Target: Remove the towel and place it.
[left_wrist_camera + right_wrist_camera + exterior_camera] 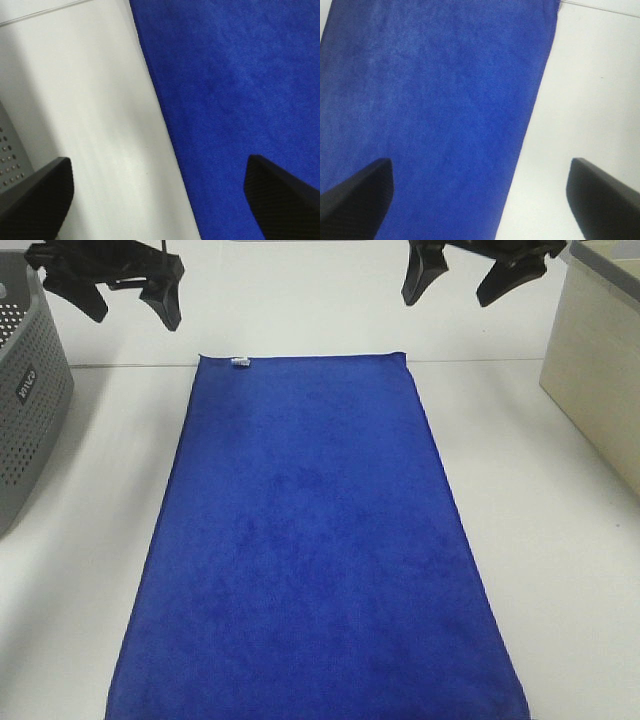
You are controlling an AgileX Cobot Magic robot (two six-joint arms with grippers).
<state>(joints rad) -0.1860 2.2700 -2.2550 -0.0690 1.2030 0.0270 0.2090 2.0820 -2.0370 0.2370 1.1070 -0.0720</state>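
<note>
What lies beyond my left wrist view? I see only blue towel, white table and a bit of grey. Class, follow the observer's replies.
Observer: The grey is a perforated basket at the table's left edge, apart from the towel.
Operator: Is the towel bunched anywhere?
Observer: No, it lies flat, spread full length, with a small white tag at its far left corner.
Operator: Where is the other arm?
Observer: The right gripper hangs open above the towel's far right corner, holding nothing; a beige box stands to its right.
</note>
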